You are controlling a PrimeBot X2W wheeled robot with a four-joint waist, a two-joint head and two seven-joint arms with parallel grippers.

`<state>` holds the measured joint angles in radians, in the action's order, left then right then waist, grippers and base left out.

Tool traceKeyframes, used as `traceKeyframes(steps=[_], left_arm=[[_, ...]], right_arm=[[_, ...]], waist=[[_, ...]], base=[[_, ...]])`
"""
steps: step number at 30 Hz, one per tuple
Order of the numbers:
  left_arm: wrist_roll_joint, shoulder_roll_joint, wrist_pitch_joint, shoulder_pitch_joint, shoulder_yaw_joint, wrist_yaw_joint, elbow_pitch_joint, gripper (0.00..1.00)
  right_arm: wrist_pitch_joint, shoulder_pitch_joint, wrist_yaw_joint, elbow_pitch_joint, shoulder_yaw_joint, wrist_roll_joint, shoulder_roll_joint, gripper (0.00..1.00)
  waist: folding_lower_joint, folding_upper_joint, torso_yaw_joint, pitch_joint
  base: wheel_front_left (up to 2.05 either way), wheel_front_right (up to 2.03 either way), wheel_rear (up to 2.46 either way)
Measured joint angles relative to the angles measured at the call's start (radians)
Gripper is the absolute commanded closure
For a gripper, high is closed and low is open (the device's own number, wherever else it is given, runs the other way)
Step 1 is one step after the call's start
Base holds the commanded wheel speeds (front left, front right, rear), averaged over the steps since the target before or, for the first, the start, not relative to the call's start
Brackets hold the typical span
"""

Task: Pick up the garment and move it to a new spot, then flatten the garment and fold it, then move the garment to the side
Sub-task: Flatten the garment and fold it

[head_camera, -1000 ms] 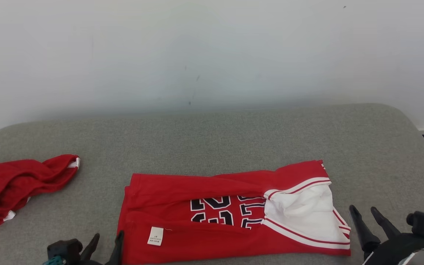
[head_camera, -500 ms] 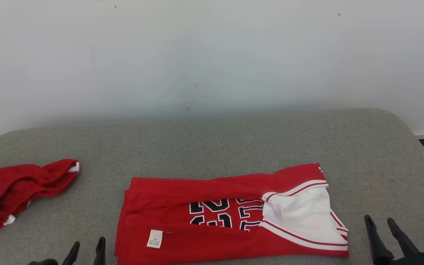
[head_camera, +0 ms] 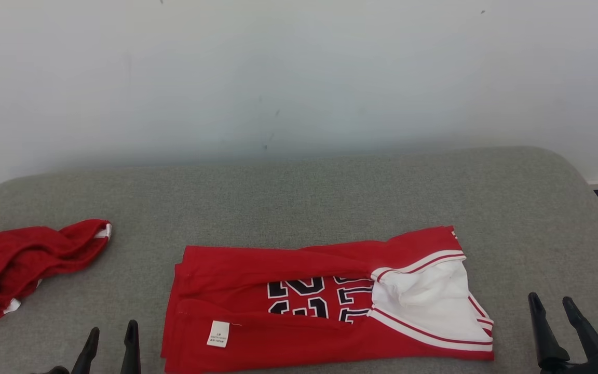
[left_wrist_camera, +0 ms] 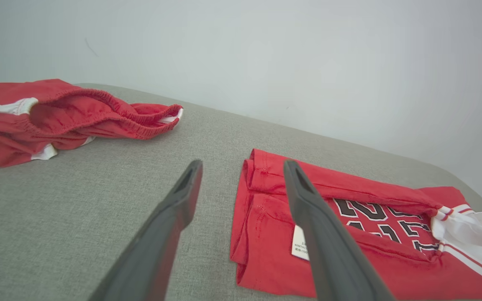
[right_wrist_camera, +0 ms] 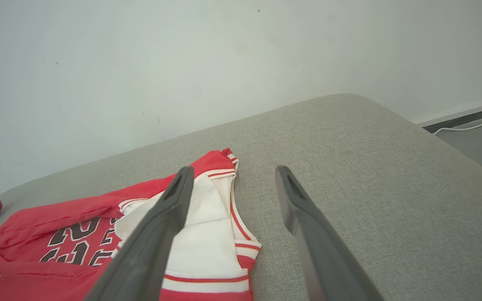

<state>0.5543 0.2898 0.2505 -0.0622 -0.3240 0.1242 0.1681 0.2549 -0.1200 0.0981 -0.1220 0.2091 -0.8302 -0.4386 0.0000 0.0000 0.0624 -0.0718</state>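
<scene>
Flanks the part-folded jersey: left hand at 8 o'clock, right hand at 4; holds both wide, empty, likely for another fold.

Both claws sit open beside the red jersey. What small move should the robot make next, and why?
Probably slide the right gripper in over the white-trimmed end of the jersey and close on it. It lies in a long folded strip on the grey cushion; the left gripper, like the right, stands open off its end, holding nothing, so a crosswise fold seems due.
</scene>
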Motion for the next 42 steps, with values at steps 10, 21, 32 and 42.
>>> traceKeyframes(steps=[10,21,32,42], left_arm=[[-0.063,-0.029,0.001,-0.015,0.021,0.000,-0.058,0.00],[-0.103,-0.049,-0.018,0.007,0.014,0.000,-0.091,0.00],[-0.115,-0.066,-0.041,0.038,0.023,0.000,-0.101,0.00],[-0.123,-0.068,-0.057,0.045,0.034,0.000,-0.109,0.00]], right_arm=[[-0.001,0.081,0.005,-0.052,-0.001,0.027,-0.015,0.00],[-0.112,0.299,-0.016,-0.256,0.048,0.030,-0.037,0.00],[-0.221,0.467,-0.055,-0.496,0.131,0.056,0.000,0.00],[-0.266,0.509,-0.090,-0.624,0.167,0.060,0.031,0.00]], waist=[[0.0002,0.0000,0.018,0.025],[0.0002,0.0000,0.066,0.071],[0.0002,0.0001,0.105,0.122],[0.0000,0.0001,0.111,0.134]], base=[[0.00,0.00,0.00],[0.00,0.00,0.00],[0.00,0.00,0.00],[0.00,0.00,0.00]])
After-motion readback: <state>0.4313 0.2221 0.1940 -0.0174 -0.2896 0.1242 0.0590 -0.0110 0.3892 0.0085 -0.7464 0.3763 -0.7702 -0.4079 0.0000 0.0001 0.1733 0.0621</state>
